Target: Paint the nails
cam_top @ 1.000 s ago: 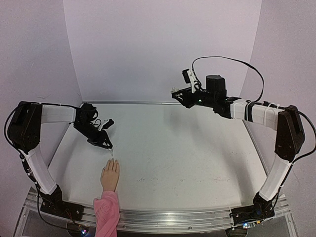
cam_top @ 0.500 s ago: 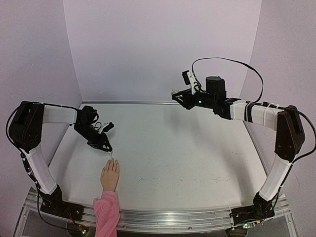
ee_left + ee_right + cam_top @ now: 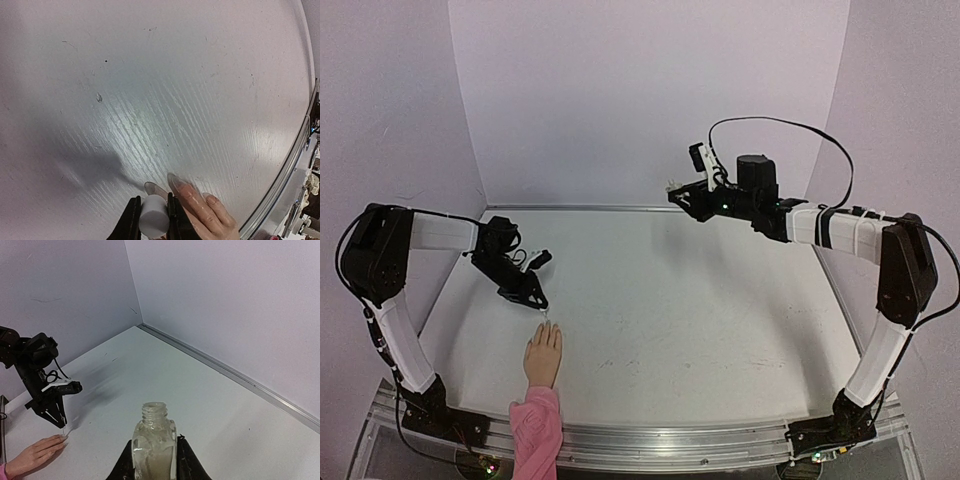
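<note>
Top view: mannequin hand [image 3: 542, 355] lay palm down at the near left of the desk [image 3: 710, 300], pink sleeve [image 3: 536, 430] over the near edge, fingers pointing away from the arm bases. The nails could not be made out from this camera. Left gripper [image 3: 537, 302] hung just beyond the fingertips, with a thin brush stem [image 3: 545, 318] reaching down from it to the fingertips; contact or not could not be told. Right gripper [image 3: 678, 188] was raised well apart, far right of centre, near the back wall.

Left wrist view: the nails [image 3: 210, 199] showed here only, pale and glossy at the fingertips, at the bottom edge of the frame. The left gripper's fingers [image 3: 132, 222] were closed tight on a white cap [image 3: 153, 218], just beside the longest fingertip. The brush stem itself was hidden under the cap.

Right wrist view: the right gripper was clamped on a small clear bottle [image 3: 154, 445], upright, neck open, no lid. Its contents could not be told. This view also caught the left gripper [image 3: 56, 415] side-on above the mannequin hand [image 3: 35, 453].

Versus one second earlier: the left gripper had shifted slightly nearer and to the right, and its elbow had shifted a little to the right. Right arm, bottle and mannequin hand were unchanged.
</note>
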`<state>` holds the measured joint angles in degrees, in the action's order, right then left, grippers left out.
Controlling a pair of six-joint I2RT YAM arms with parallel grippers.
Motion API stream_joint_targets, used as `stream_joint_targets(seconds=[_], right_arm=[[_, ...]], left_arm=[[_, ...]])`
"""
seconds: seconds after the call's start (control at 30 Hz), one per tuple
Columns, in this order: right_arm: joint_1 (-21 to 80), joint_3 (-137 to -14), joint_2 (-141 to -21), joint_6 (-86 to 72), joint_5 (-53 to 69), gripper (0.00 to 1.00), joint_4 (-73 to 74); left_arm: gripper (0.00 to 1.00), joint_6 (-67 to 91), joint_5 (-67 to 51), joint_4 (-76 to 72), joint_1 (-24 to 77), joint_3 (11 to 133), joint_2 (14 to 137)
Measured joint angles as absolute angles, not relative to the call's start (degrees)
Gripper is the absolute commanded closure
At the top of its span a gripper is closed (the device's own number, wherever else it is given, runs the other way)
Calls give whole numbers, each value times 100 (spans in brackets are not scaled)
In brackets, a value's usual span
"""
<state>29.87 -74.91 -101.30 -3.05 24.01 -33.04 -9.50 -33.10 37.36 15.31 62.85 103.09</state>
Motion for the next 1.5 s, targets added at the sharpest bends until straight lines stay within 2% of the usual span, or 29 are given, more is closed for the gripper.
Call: stream_joint_targets(seconds=[1.5], right_arm=[[2987, -7489, -10130, -309, 2440, 100, -3304]], left_arm=[[100, -897, -3382, 3577, 1531, 6351, 10379]])
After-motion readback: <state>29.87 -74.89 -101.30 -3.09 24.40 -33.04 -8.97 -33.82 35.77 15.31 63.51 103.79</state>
